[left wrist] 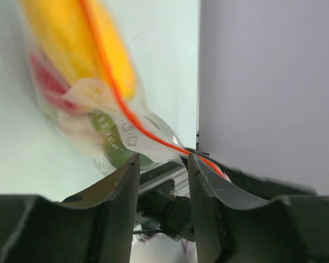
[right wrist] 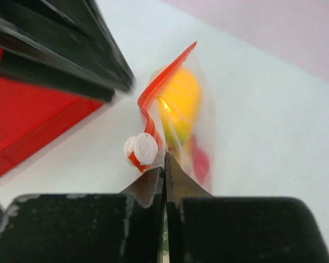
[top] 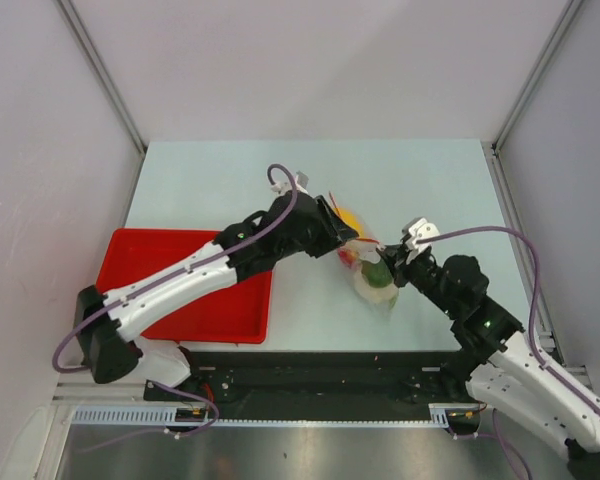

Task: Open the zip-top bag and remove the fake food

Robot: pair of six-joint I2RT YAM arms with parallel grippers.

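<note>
The zip-top bag (top: 365, 268) hangs above the table between my two grippers, its red zip strip (right wrist: 153, 93) along the mouth. Inside it is the fake food: a yellow oval (right wrist: 178, 98), red balls (right wrist: 200, 161) and a green piece (left wrist: 118, 145). My right gripper (right wrist: 164, 164) is shut on the bag's edge beside the white zip slider (right wrist: 141, 149); it also shows in the top view (top: 394, 252). My left gripper (left wrist: 162, 164) is open, its fingertips just below the bag's mouth and strip (left wrist: 131, 118); in the top view it (top: 342, 232) is at the bag's far left end.
A red flat tray (top: 220, 305) stands at the left, partly under my left arm, and it shows at the left edge of the right wrist view (right wrist: 22, 120). Grey walls close the table at the back and sides.
</note>
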